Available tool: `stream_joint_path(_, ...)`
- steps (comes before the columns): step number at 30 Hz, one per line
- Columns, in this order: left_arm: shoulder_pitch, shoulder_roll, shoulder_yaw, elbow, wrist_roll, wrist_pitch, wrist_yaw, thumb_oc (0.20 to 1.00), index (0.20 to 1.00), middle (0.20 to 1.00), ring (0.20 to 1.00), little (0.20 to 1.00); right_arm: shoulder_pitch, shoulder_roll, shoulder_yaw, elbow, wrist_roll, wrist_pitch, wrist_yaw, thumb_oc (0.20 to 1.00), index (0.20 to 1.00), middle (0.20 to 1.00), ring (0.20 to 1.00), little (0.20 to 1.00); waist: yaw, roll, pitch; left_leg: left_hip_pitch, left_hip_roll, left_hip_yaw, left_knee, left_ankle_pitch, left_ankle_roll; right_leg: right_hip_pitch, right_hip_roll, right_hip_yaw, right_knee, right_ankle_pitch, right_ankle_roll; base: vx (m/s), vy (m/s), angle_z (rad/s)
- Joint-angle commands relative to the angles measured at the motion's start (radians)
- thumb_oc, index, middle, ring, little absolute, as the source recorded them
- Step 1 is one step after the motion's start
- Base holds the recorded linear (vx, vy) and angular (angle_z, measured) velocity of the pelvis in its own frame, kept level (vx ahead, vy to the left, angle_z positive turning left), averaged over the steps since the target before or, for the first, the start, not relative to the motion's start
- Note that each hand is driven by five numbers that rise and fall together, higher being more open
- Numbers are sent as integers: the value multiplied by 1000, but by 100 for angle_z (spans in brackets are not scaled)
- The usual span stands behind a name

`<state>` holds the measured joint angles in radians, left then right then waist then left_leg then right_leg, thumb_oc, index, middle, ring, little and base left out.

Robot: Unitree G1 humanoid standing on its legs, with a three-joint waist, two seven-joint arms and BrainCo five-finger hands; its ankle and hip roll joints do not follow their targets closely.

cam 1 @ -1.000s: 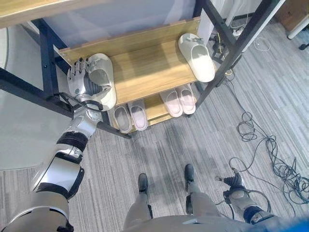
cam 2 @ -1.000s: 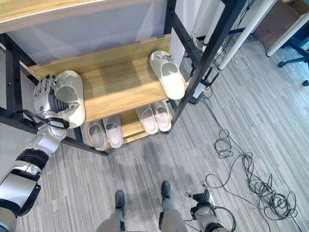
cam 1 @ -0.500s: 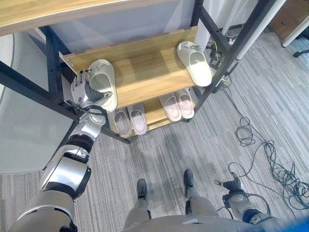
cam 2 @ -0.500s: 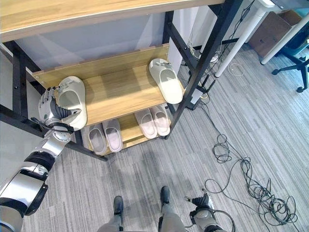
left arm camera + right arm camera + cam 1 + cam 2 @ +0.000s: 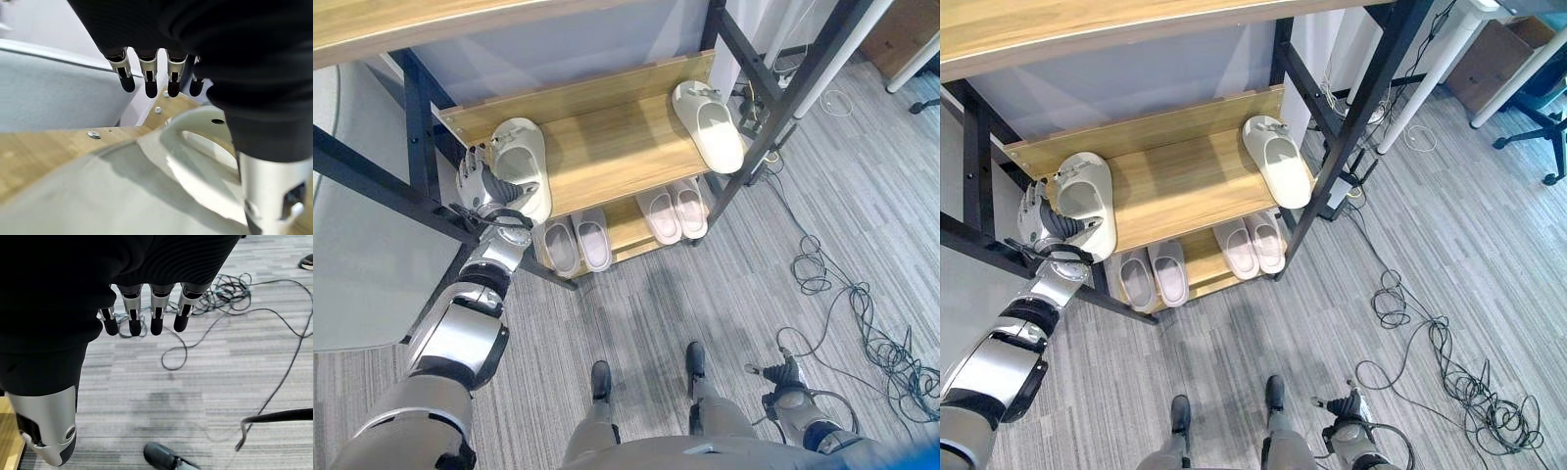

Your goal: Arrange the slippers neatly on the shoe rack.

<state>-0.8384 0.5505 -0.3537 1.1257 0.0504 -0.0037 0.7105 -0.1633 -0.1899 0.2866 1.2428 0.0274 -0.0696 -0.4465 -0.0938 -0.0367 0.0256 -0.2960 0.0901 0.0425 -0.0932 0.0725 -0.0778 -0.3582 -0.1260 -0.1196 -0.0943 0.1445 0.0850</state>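
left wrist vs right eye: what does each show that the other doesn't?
Left wrist: screws in the wooden shelf board and a hole in the cream foam slipper.
Right eye: a second cream slipper at the shelf's right end, two pale pairs below, and the right hand low over the floor.
Both: the left hand open beside that left slipper.

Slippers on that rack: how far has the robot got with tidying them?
Two pairs already sit side by side on the bottom shelf. The left hand rests at one cream slipper at the left end of the middle shelf. Its likely partner lies far off at the right end, so pairing them looks like what remains. The right hand hangs open, low by the floor.
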Motion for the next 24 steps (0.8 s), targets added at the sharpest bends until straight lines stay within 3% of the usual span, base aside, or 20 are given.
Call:
stream_joint_path(1,-136,30,26,69,-40,-12,17,1000,1000,1000,1000,1000,-51,-9,2,21,10,-1,-32,1000,1000,1000,1000,1000,16,11,58,-12,-3,13,6,-43,-14,60,-73,-67,7,-42,124,11,-1,-4)
stream_joint_path(12,-212,21,12,138,-95,-10,-12,1000,1000,1000,1000,1000,-89,-3,20,38,34,7,-24,1000,1000,1000,1000,1000,10,7,65,-25,0,21,6,-36,-14,40,-71,-68,7,-32,124,4,-1,-1)
stream_joint_path(13,-223,22,15,151,-102,-6,-17,862,862,862,862,862,-94,-6,19,39,38,7,-24,1000,1000,1000,1000,1000,10,5,64,-27,0,22,6,-37,-14,38,-71,-68,7,-32,123,0,0,0)
stream_joint_path(14,-229,24,13,157,-102,-4,-20,564,564,564,564,564,-97,-5,18,40,41,7,-23,1000,1000,1000,1000,1000,10,5,65,-28,0,23,6,-37,-14,36,-71,-68,7,-30,124,0,0,0)
stream_joint_path(15,-233,26,10,161,-101,-1,-23,495,495,495,495,495,-100,-5,17,42,45,7,-22,1000,1000,1000,1000,1000,9,5,67,-31,0,22,6,-36,-14,33,-71,-68,7,-29,124,0,0,0)
stream_joint_path(16,-235,28,10,166,-97,1,-25,555,555,555,555,555,-99,-4,18,45,46,6,-20,1000,1000,1000,1000,1000,9,4,68,-32,0,22,6,-36,-13,32,-71,-68,7,-29,124,0,0,0)
stream_joint_path(18,-236,34,13,165,-105,-3,-26,812,812,812,812,812,-99,-6,16,49,51,6,-18,1000,1000,1000,1000,1000,11,4,70,-31,-1,23,6,-37,-13,31,-73,-69,7,-28,125,0,0,0)
stream_joint_path(19,-233,34,15,161,-106,-4,-25,840,840,840,840,840,-99,-6,16,49,52,6,-19,1000,1000,1000,1000,1000,11,5,71,-30,-1,23,6,-37,-13,32,-73,-70,7,-29,125,0,0,0)
stream_joint_path(20,-223,33,24,157,-115,-6,-26,1000,1000,1000,1000,1000,-100,-7,16,49,51,8,-17,1000,1000,1000,1000,1000,15,7,70,-25,-3,23,6,-39,-12,39,-74,-73,7,-32,124,0,0,0)
stream_joint_path(22,-203,24,35,162,-123,-6,-33,1000,1000,1000,1000,1000,-114,-5,17,52,50,13,-18,1000,1000,1000,1000,1000,19,10,69,-18,-6,20,6,-42,-11,48,-77,-76,7,-33,122,8,15,0)
stream_joint_path(24,-201,14,36,170,-124,-5,-38,915,915,915,915,915,-124,-3,19,52,49,14,-16,1000,1000,1000,1000,1000,20,9,71,-20,-8,18,6,-41,-12,49,-78,-79,7,-32,123,-12,6,5)
